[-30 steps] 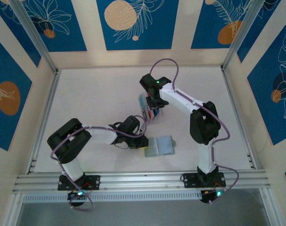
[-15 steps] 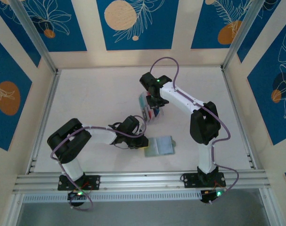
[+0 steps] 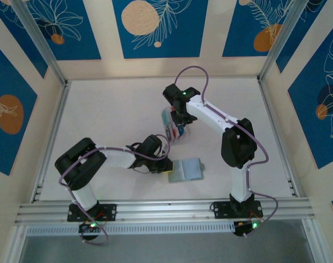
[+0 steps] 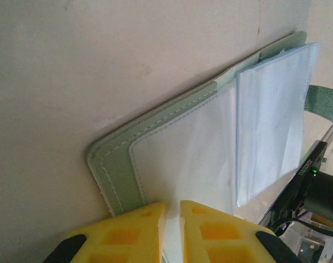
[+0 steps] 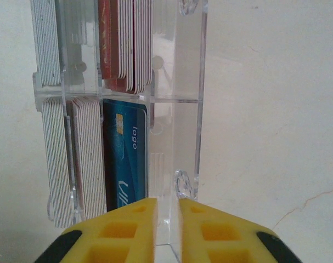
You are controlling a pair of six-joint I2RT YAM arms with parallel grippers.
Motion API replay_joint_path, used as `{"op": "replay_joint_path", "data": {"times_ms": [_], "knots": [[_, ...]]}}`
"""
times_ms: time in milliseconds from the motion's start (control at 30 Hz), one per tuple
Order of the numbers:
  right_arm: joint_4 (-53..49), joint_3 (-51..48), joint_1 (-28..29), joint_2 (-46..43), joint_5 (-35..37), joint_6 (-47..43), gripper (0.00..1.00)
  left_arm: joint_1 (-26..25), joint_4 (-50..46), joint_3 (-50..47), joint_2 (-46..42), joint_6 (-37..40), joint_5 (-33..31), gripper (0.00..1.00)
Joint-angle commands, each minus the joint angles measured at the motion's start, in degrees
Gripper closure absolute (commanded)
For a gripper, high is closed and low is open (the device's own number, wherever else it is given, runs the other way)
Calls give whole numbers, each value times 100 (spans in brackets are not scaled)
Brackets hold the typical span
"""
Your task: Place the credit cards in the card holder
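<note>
The card holder (image 3: 186,170) lies open on the table, sage green (image 4: 117,175) with pale clear sleeves. My left gripper (image 3: 167,166) is at its left edge, and its yellow fingers (image 4: 173,211) are slightly parted. The credit cards stand on edge in a clear box (image 3: 171,125): a teal one (image 5: 128,153), red ones (image 5: 114,49) and white stacks (image 5: 56,159). My right gripper (image 5: 163,211) hovers over the box's near end (image 3: 178,125). Its jaws are slightly parted with no card between them, just right of the teal card.
The clear compartment box (image 5: 182,98) has thin walls and an empty right-hand slot. Bare table lies to its right (image 5: 265,109). Aluminium frame rails (image 3: 155,211) run along the near edge, and patterned walls enclose the table.
The right gripper's jaws have parted a little over the box. The left arm and the card holder have not moved.
</note>
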Motion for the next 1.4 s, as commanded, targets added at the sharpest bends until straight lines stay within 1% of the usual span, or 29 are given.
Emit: {"op": "replay_joint_path", "data": {"times_ms": [0,167,433,533,867,1033,1100,1367], "knots": [[-41,154,-9,-71,-373,-44,72,32,-302,-188,132,-42,-112,84],[-66,238,-26,174,-395,-29,69,33,-307,-168,122,-47,-94,84],[-21,198,-12,409,-276,-64,69,59,-325,-182,121,-26,-91,84],[-29,198,12,480,-130,-63,69,59,-333,-169,117,-27,-85,84],[-125,214,149,452,749,-178,73,79,-318,-202,86,-40,-85,84],[-118,224,166,472,819,-221,76,103,-290,-220,69,-58,-68,84],[-134,224,182,489,870,-225,80,99,-290,-229,60,-67,-72,84],[-261,330,273,428,1091,-267,80,115,-224,-272,59,-82,-68,84]]}}
